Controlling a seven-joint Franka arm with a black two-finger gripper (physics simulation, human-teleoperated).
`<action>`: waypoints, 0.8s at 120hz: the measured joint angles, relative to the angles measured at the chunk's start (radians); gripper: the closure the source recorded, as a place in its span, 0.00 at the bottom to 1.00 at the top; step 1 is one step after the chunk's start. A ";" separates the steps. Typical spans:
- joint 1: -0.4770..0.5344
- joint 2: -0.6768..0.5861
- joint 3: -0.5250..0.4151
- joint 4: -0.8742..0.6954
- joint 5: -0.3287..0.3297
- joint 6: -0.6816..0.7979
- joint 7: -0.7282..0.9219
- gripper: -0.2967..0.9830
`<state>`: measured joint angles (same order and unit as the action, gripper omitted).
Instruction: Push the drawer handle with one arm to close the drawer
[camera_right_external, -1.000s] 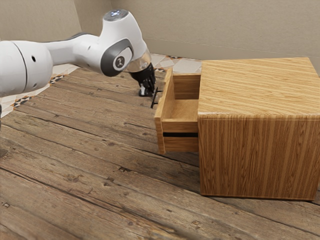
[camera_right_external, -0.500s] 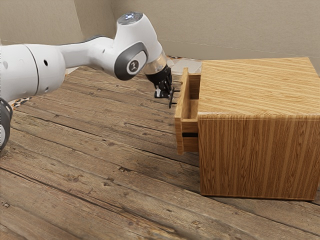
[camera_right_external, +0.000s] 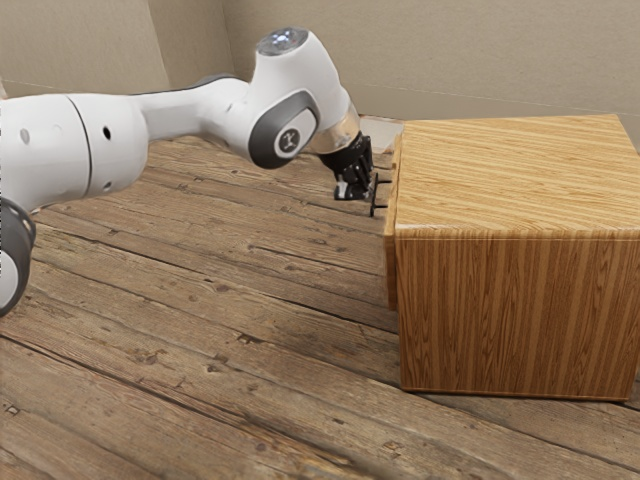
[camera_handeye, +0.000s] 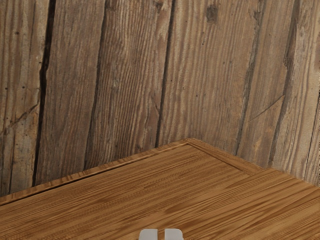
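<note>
Beside the black handle (camera_right_external: 374, 196), on its exterior view's left side, is my black gripper (camera_right_external: 352, 190), its fingers together; whether they touch the handle is hard to tell. The wooden drawer (camera_right_external: 390, 262) stands almost flush with the cabinet (camera_right_external: 515, 310), its front panel still a little proud of the cabinet's face. In the wrist view the light fingertips of my gripper (camera_handeye: 161, 234) lie side by side with a thin gap, over the wood-grained drawer front (camera_handeye: 165, 190).
The cabinet's flat top (camera_right_external: 510, 175) rises beside my hand on the exterior view's right. Plank flooring (camera_right_external: 200, 330) spreads around the cabinet and under the arm. A beige wall (camera_right_external: 420, 60) stands behind.
My hand has moved toward the exterior view's right, and the drawer has slid inward with its handle. The drawer's interior, visible earlier, is now hidden.
</note>
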<state>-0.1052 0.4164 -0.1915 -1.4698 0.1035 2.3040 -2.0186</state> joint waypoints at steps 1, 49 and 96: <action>-0.001 0.001 0.000 0.001 0.000 0.001 0.000 0.85; 0.007 -0.215 0.092 -0.266 -0.048 0.024 0.019 0.85; 0.218 -0.659 0.133 -0.466 -0.155 -0.467 0.165 0.36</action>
<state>0.1128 -0.2428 -0.0584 -1.9362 -0.0515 1.8365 -1.8536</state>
